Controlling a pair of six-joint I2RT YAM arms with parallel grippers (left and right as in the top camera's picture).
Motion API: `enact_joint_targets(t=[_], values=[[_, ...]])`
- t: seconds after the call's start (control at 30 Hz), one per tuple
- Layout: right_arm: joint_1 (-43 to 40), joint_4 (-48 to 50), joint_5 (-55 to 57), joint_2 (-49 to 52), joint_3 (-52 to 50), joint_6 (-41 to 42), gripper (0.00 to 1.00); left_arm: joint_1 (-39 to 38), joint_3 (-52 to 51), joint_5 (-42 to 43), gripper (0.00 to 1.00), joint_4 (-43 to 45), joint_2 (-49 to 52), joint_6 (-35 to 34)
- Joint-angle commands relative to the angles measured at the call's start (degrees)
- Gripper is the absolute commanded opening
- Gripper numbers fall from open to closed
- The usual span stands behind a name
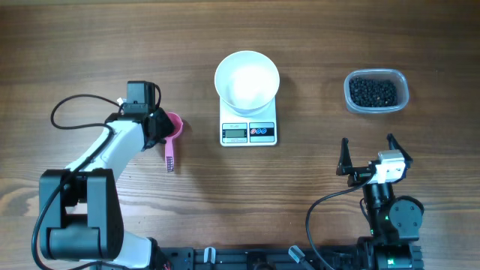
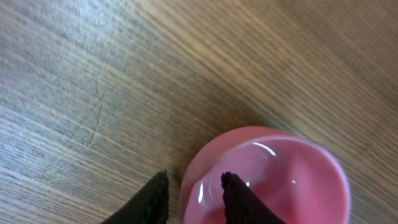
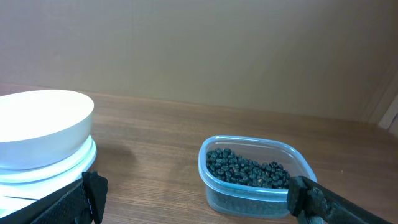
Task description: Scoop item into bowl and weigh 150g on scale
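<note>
Only the left wrist view shows the left gripper (image 2: 194,180) up close. Its jaws stand narrowly apart astride the wall of a pink scoop (image 2: 273,177), one finger (image 2: 154,200) outside and the other inside; whether they pinch it I cannot tell. Overhead, that scoop lies toward the tabletop's (image 1: 90,45) left edge, well apart from the beans (image 1: 374,91), which sit in a clear tub (image 1: 347,90) near the right edge. The white bowl (image 1: 247,79) rests on the scale (image 1: 248,133) at mid-tabletop. The right gripper (image 1: 367,154), spread wide and empty, hovers short of the tub.
</note>
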Motion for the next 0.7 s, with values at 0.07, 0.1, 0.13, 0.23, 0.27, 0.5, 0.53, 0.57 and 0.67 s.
enact_joint_targets(t=[0.07, 0.1, 0.13, 0.23, 0.27, 0.5, 0.53, 0.57, 0.67], values=[[0.1, 0.2, -0.9, 0.1, -0.1, 0.9, 1.00, 0.3, -1.2, -1.0, 0.21, 1.3, 0.7, -0.2], [0.1, 0.2, -0.9, 0.1, -0.1, 0.9, 1.00, 0.3, -1.2, -1.0, 0.15, 1.7, 0.7, -0.2], [0.1, 0.2, -0.9, 0.1, -0.1, 0.9, 1.00, 0.3, -1.2, -1.0, 0.04, 2.1, 0.7, -0.2], [0.1, 0.2, -0.9, 0.1, -0.1, 0.9, 1.00, 0.3, -1.2, 0.1, 0.04, 2.6, 0.7, -0.2], [0.1, 0.2, -0.9, 0.1, -0.1, 0.9, 1.00, 0.3, -1.2, 1.4, 0.04, 2.5, 0.7, -0.2], [0.1, 0.2, -0.9, 0.1, -0.1, 0.9, 1.00, 0.5, -1.2, 3.8, 0.04, -0.4, -3.3, -3.9], [0.1, 0.2, -0.9, 0.1, -0.1, 0.9, 1.00, 0.7, -1.2, 3.8, 0.04, -1.4, -4.9, -5.6], [0.1, 0.2, -0.9, 0.1, -0.1, 0.9, 1.00, 0.9, -1.2, 3.7, 0.04, -2.6, -6.9, -7.5], [0.1, 0.2, -0.9, 0.1, -0.1, 0.9, 1.00, 1.6, -1.2, 3.6, 0.04, -6.7, -13.5, -12.9]])
